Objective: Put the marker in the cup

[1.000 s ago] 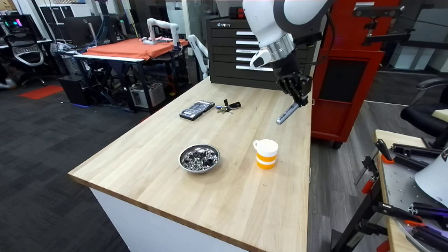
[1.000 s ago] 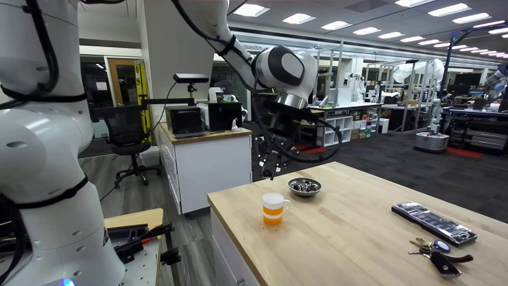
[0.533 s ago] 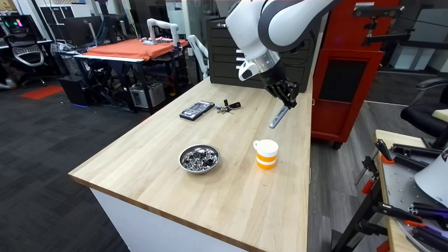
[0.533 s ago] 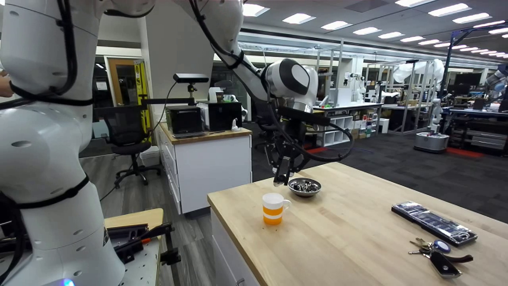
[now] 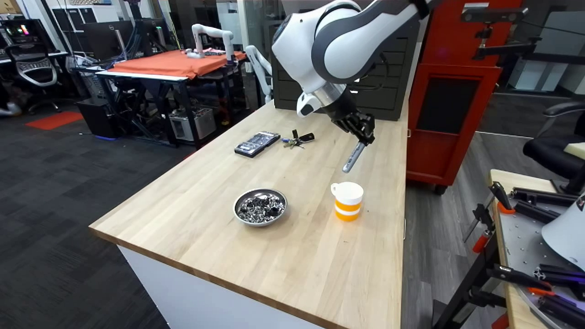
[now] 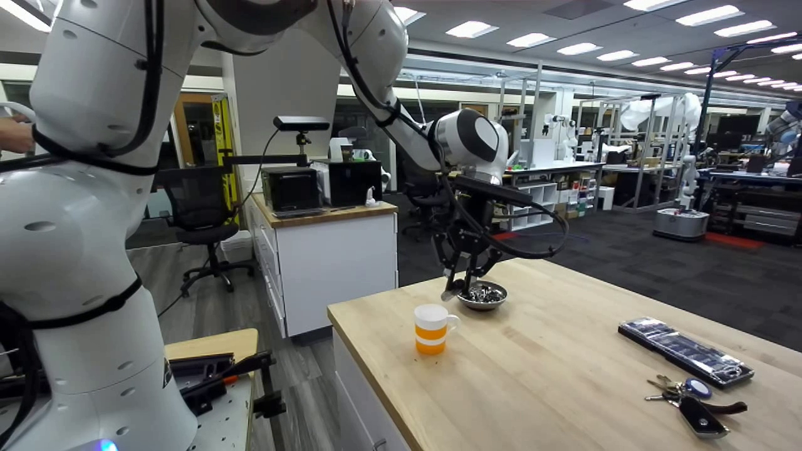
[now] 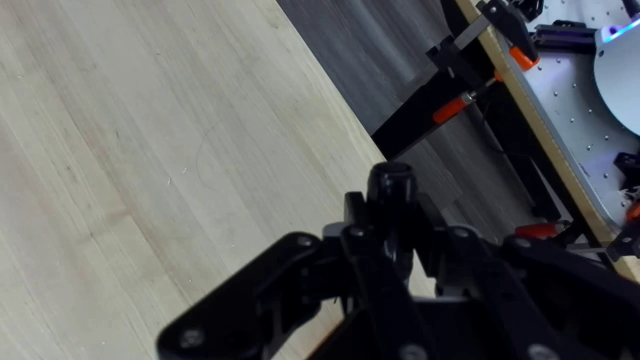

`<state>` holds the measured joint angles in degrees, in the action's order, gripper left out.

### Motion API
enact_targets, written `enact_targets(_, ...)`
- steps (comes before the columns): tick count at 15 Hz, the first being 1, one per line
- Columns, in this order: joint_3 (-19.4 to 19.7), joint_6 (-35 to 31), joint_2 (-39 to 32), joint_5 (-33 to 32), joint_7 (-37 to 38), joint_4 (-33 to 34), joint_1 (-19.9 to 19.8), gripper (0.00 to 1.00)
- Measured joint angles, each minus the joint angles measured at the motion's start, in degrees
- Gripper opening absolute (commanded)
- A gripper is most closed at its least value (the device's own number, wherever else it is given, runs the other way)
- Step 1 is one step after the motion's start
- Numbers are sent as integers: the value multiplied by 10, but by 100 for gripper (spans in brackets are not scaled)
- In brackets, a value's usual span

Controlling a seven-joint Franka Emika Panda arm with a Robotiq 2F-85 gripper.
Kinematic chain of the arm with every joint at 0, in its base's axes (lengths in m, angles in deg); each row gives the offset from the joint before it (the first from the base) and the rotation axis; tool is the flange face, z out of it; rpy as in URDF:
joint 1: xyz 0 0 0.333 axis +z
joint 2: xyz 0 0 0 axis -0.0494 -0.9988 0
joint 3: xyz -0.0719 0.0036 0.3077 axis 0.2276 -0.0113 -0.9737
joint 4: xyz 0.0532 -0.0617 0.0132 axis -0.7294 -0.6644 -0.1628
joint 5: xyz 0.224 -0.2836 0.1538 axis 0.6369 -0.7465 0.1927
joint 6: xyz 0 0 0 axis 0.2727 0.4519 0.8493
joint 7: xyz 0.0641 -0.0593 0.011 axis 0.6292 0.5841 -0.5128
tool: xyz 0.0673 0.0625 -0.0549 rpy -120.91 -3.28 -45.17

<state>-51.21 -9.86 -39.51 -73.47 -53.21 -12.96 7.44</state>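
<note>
We see our claw [image 7: 391, 207] pinching the marker [image 5: 353, 157]. The marker leans in the air, outside the cup [image 5: 347, 201] but near it. The cup stands upright on the desk [image 5: 301, 265]. Near the cup sits a bowl [image 5: 259, 224] of shiny bits [image 5: 260, 209]; farther from the cup we find keys [image 6: 694, 410] and a flat case [image 5: 257, 144].

Both exterior views share the tabletop [image 5: 304, 176], seen from opposite ends; the wrist view looks down, nearer.
</note>
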Motion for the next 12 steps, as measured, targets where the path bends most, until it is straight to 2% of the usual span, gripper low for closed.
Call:
enact_targets(5, -2, 53, -37, -20, 0, 50, 15, 6)
enact_targets(12, -15, 85, -74, -23, 0, 82, 27, 6)
